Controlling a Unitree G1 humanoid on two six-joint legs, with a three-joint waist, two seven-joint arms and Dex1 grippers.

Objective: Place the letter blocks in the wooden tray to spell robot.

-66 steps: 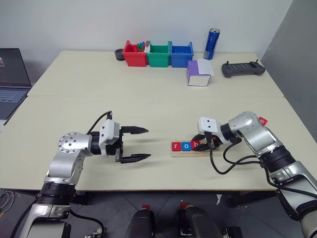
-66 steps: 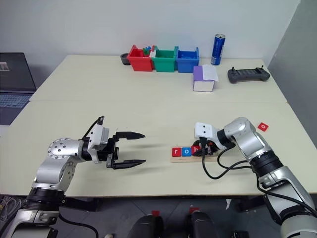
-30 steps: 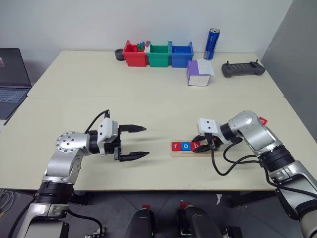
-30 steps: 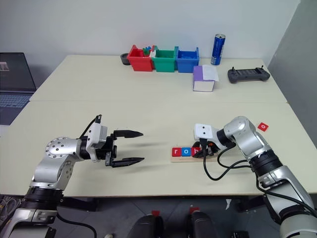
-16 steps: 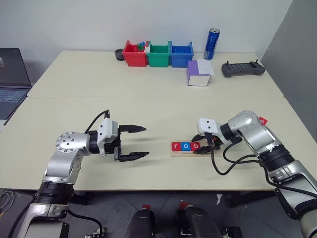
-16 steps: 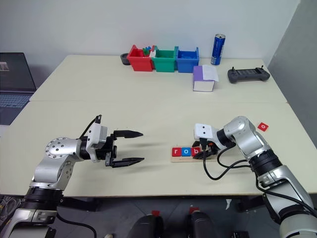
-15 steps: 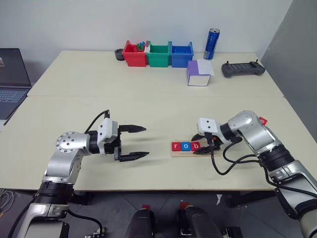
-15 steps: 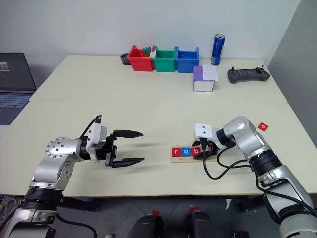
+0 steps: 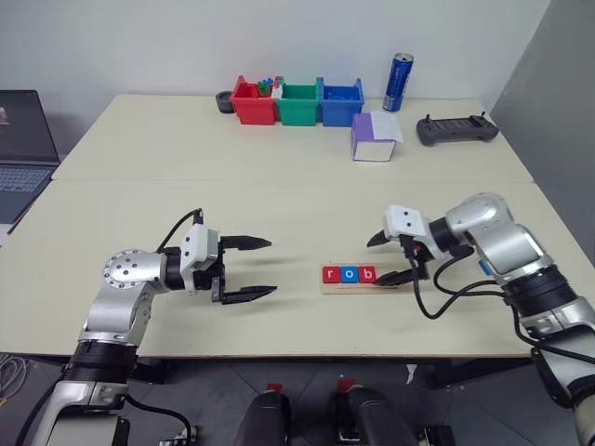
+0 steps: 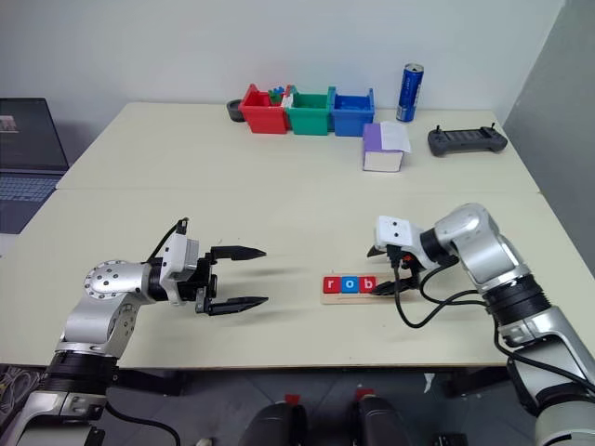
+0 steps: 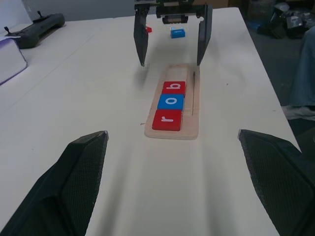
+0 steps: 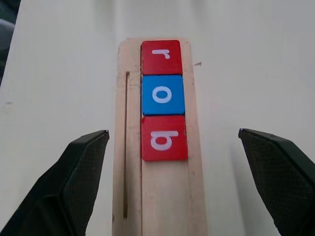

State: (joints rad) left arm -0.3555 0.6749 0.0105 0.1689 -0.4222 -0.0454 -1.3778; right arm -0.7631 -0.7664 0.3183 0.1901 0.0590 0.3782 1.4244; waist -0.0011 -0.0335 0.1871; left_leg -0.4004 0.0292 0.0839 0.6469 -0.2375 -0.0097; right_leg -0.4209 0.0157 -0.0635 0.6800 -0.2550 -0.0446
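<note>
Three letter blocks lie in the wooden tray [image 9: 361,276] on the tabletop [image 9: 279,204]: a red r [image 12: 161,56], a blue o [image 12: 162,95] and a red b [image 12: 164,137], touching edge to edge from the tray's left end, with the rest of the groove bare. The right pincer [image 9: 390,258] hovers just above the tray's right end, its two black fingers spread wide apart and holding nothing. Beyond that pincer from the tray, another blue block [image 11: 177,33] and a red block [image 11: 148,29] lie loose on the tabletop. The left pincer [image 9: 253,268] hangs well to the left of the tray, pointing toward it, fingers apart and empty.
</note>
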